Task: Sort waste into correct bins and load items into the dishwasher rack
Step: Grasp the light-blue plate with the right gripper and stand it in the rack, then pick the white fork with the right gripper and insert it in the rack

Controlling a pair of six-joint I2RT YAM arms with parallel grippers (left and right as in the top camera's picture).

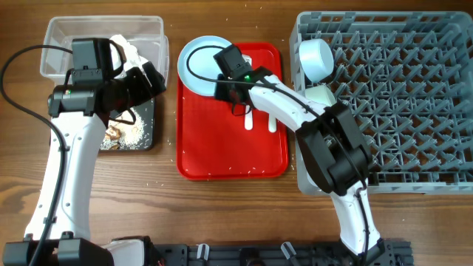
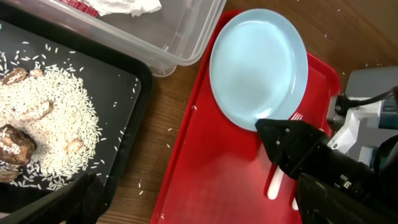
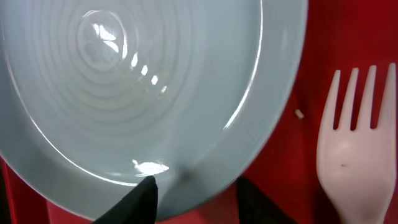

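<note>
On the red serving tray point(image 1: 233, 159), at its far left corner, lies the pale blue plate point(image 1: 198, 59), flat and right way up. The right gripper point(image 3: 198, 190) is at the plate's near rim with its jaws parted, one dark finger over the plate's edge and the other over the red surface, the rim between them and not pinched. Just beside the plate, tines toward it, rests the white plastic fork point(image 3: 356, 155), with a crumb on the tray between the two. The left gripper point(image 1: 148, 80) hangs over the far corner of the black tray point(image 2: 124, 81), spread wide and holding nothing. That tray carries a spread of white rice point(image 2: 62, 118) and brown food scraps point(image 2: 15, 146) (a few loose grains dot the wooden table too). Behind it the clear tub point(image 2: 180, 37) holds the crumpled white napkin point(image 2: 127, 6). In the grey dishwasher rack point(image 1: 399, 111), the small pale blue bowl point(image 1: 316, 58) and the mint-green bowl point(image 1: 319, 94) stand by the left wall.
</note>
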